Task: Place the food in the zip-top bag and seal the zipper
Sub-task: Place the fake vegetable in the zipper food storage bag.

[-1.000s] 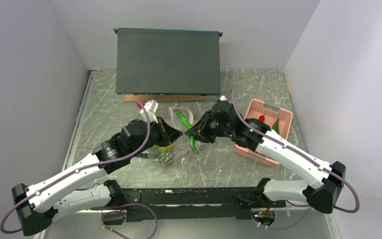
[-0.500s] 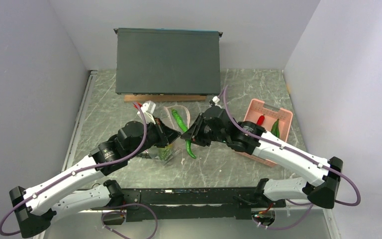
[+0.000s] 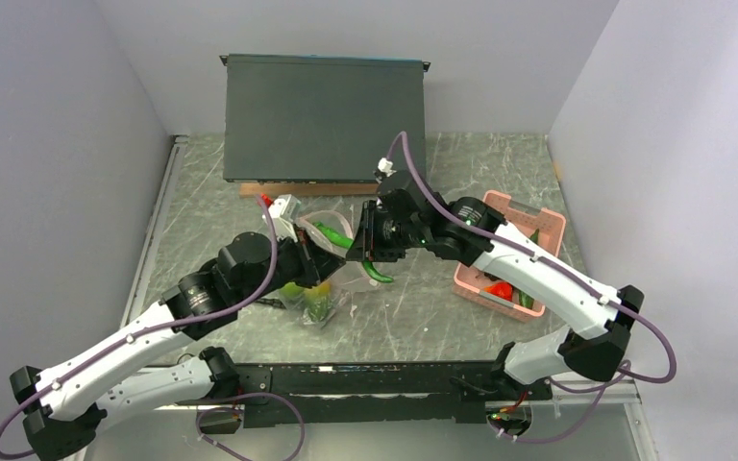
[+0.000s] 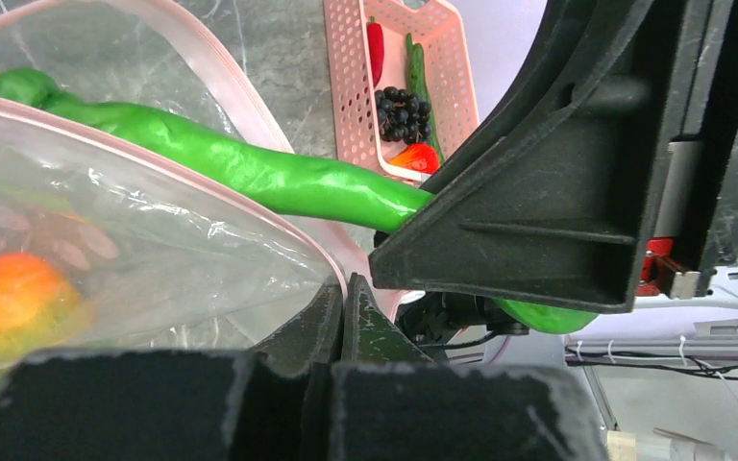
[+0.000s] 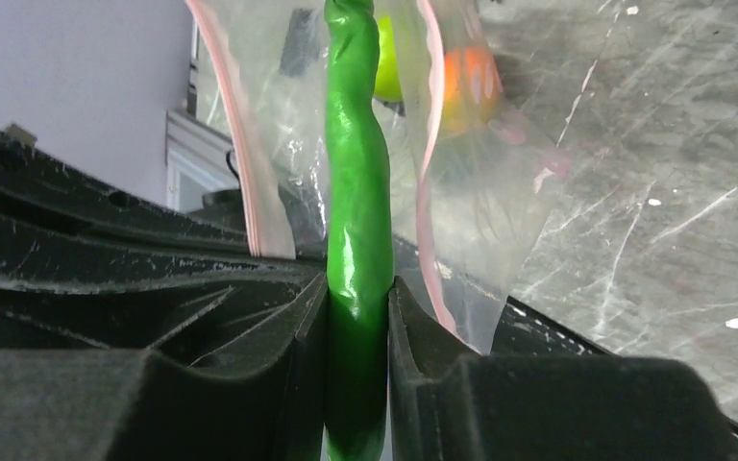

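Note:
The clear zip-top bag [image 3: 338, 279] stands open mid-table, with its pink zipper strip [image 4: 250, 96] along the mouth. My left gripper [image 3: 319, 259] is shut on the bag's near rim [image 4: 344, 288]. An orange-yellow piece [image 4: 14, 298] and a lime-green fruit [image 5: 389, 48] lie inside. My right gripper [image 3: 367, 252] is shut on a long bright green vegetable [image 5: 357, 192]. It holds the vegetable's tip in the bag's mouth, between the two pink strips [image 5: 235, 134]. The vegetable also shows in the left wrist view [image 4: 279, 178].
A pink perforated basket [image 3: 538, 223] at the right holds a red chili [image 4: 375, 43], a dark green cucumber [image 4: 413, 67], dark grapes [image 4: 399, 106] and a red piece [image 4: 418, 158]. A big dark box [image 3: 325, 115] stands at the back.
My right gripper has raised the green vegetable slightly and turned it, with its tip still at the bag's mouth. My left gripper still holds the bag's rim and has shifted slightly.

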Controlling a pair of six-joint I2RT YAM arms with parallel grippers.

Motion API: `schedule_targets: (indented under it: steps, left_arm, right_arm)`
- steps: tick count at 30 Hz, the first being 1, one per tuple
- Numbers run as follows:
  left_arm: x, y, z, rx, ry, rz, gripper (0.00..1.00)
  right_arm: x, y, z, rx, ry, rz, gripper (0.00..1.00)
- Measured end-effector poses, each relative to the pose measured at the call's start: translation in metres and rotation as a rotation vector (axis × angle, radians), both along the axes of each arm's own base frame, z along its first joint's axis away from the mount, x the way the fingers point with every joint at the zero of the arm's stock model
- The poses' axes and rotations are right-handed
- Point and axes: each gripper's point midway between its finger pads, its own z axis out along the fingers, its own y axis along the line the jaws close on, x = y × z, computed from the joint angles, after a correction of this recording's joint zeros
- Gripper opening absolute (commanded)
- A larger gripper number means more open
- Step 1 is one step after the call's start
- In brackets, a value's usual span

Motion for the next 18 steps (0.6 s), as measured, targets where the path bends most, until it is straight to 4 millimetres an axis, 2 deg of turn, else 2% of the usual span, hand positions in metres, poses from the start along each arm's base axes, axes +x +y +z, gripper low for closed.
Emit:
schedule_targets:
  steps: [4,8,13,18]
  left_arm:
    - [-0.004,0.006,-0.002,0.021,0.001,-0.001,0.00]
    - [-0.004,0.015,-0.001,0.046,0.005,0.026,0.00]
    - [-0.002,0.025,0.000,0.063,0.001,0.066,0.00]
    - [-0.003,0.027,0.004,0.051,-0.008,0.066,0.00]
  right_arm:
    - [-0.009,-0.003,0.001,-0.052,-0.006,0.096,0.00]
    - [-0.019,-0.017,0.000,-0.117,-0.010,0.151,0.00]
    - [-0.029,-0.034,-0.010,-0.192,0.003,0.193,0.00]
    - [-0.036,-0.039,-0.016,-0.203,0.022,0.216,0.00]
